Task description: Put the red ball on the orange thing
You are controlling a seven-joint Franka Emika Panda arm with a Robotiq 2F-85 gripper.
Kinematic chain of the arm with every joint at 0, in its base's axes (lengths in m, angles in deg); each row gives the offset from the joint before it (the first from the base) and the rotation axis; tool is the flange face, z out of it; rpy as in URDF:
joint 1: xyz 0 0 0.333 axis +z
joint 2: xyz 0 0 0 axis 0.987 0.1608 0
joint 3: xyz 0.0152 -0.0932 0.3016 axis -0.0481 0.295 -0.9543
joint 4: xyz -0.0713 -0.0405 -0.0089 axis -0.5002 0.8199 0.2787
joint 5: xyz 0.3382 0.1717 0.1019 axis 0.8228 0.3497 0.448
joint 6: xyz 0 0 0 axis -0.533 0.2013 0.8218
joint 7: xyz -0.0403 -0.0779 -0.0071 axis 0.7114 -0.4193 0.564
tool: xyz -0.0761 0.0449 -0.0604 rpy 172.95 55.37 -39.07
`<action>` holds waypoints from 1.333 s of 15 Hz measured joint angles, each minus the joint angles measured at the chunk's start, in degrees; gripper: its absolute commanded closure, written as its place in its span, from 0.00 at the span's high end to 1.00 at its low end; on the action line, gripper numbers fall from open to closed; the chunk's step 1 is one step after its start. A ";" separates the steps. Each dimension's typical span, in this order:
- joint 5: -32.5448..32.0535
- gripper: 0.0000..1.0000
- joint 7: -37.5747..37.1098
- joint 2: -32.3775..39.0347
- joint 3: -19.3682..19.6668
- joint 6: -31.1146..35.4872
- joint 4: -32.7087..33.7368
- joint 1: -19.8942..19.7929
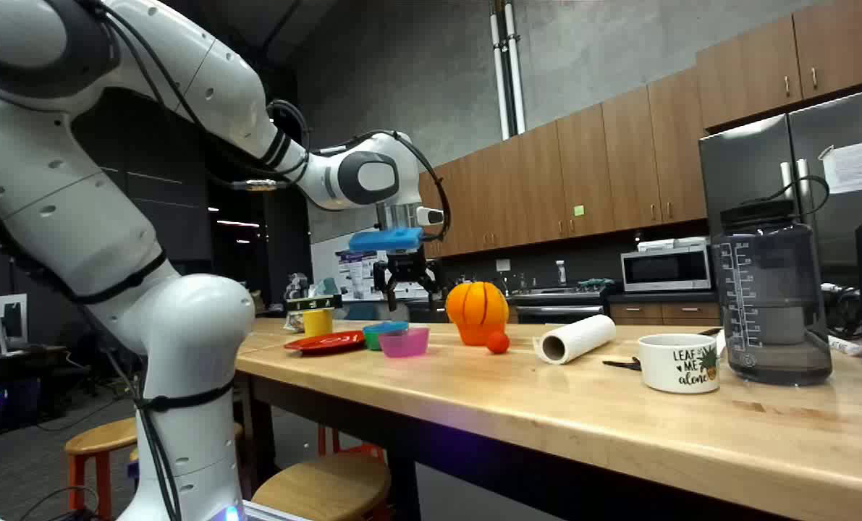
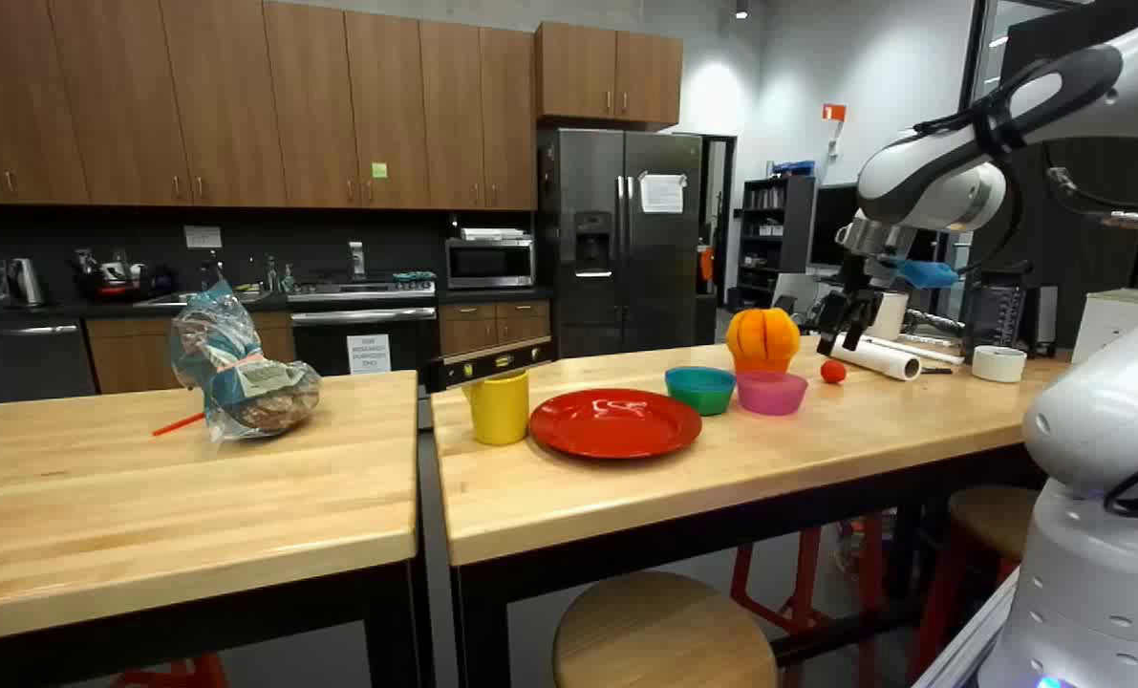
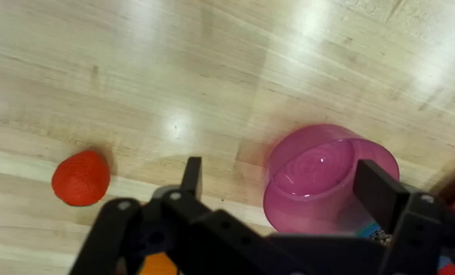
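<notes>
The red ball [image 1: 498, 342] rests on the wooden table beside the orange thing [image 1: 477, 311], a round pumpkin-like object with dark lines standing upright. Both also show in the other views: the ball [image 2: 833, 371] and the orange thing [image 2: 762, 339] in an exterior view, and the ball [image 3: 81, 178] at the left of the wrist view. There, only a sliver of the orange thing [image 3: 158, 264] shows behind the finger linkage. My gripper [image 1: 411, 291] is open and empty above the table. In the wrist view its fingertips [image 3: 280, 168] are spread over the pink bowl, with the ball outside them.
The pink bowl [image 1: 404, 343] stands next to the blue-green bowls [image 2: 700, 390]. A red plate [image 2: 616, 423] and a yellow cup [image 2: 499, 409] lie further along. A white paper roll [image 1: 575, 339], a white mug [image 1: 679, 364] and a large water jug [image 1: 772, 304] stand past the ball.
</notes>
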 measured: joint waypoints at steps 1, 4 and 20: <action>0.00 1.00 0.00 0.00 0.00 0.00 0.00 0.00; 0.42 1.00 0.00 0.02 -0.20 0.00 0.00 -0.02; -1.31 1.00 -0.20 13.69 -2.70 10.10 6.08 -1.29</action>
